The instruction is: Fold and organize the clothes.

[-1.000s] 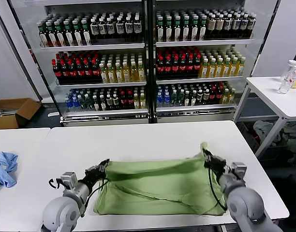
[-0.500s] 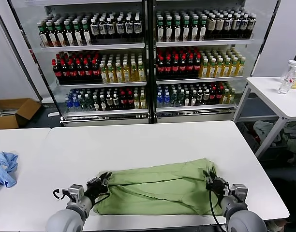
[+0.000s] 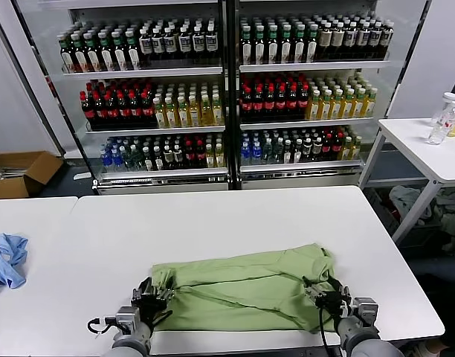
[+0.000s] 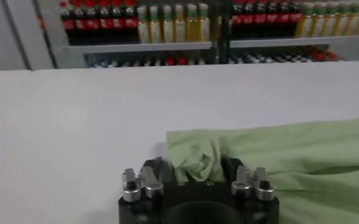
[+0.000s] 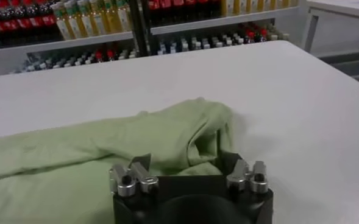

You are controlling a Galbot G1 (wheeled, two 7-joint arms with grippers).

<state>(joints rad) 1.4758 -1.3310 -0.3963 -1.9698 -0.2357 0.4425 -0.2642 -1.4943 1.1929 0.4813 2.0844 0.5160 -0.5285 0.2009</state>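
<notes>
The light green polo shirt (image 3: 242, 286) lies folded into a long band across the near part of the white table (image 3: 213, 216). Its collar, buttons and print are hidden. My left gripper (image 3: 155, 291) is at the shirt's left end, low over the table. In the left wrist view (image 4: 194, 167) its fingers stand apart with a bunch of green cloth (image 4: 194, 158) between them. My right gripper (image 3: 322, 291) is at the shirt's right end. In the right wrist view (image 5: 185, 161) its fingers also stand apart, over the cloth (image 5: 167, 137).
A light blue cloth (image 3: 4, 259) lies at the far left table edge. Drink coolers (image 3: 227, 89) stand behind the table. A side table (image 3: 424, 145) with bottles (image 3: 443, 117) is at the right, and a cardboard box (image 3: 19, 171) is on the floor at the left.
Both grippers have drawn the shirt's far edge toward the near table edge and down. The shirt has gone from a raised sheet to a flat folded band, and the fingers now stand apart.
</notes>
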